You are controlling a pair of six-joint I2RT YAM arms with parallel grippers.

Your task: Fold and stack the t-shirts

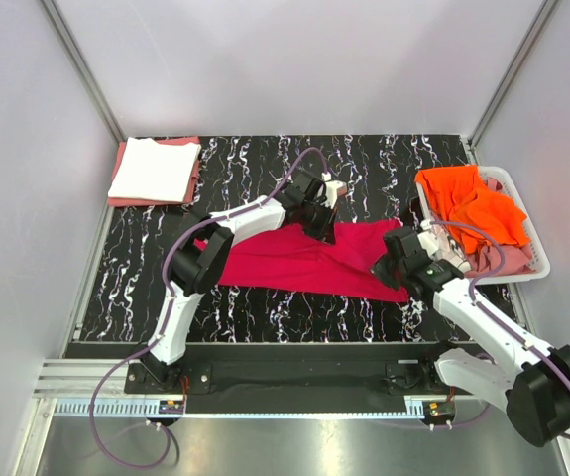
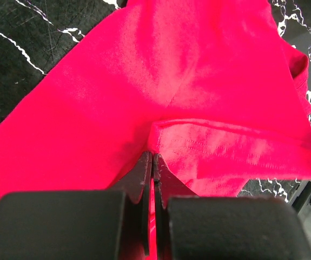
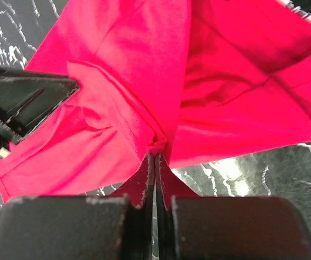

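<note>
**1. Workpiece.** The crimson-red t-shirt [image 1: 294,263] lies spread across the middle of the black marbled table [image 1: 136,288]. Its left part is flat. Its right end is gathered and lifted slightly off the surface.

**2. Left jaws.** The left arm [image 1: 250,216] reaches across the shirt to its far edge. The left wrist view shows the jaws pressed together with a stitched hem of the red cloth pinched between them.

**3. Right jaws.** The right arm [image 1: 473,312] meets the shirt at its right end. The right wrist view shows the jaws closed on a bunched fold of the same cloth.

**4. Purpose of the double grip.** Two separate hold points probably keep the cloth taut between them. A panel can then be carried over as one fold without sagging.

**5. Stack location.** A folded white t-shirt [image 1: 151,169] rests on a folded salmon-pink t-shirt [image 1: 194,177] at the far left corner, well apart from the working area. This is judged to be the destination stack.

**6. Supply.** A bright orange t-shirt [image 1: 468,203] is heaped in the white basket [image 1: 524,220] at the right edge, near the right arm. It appears to await folding.
</note>
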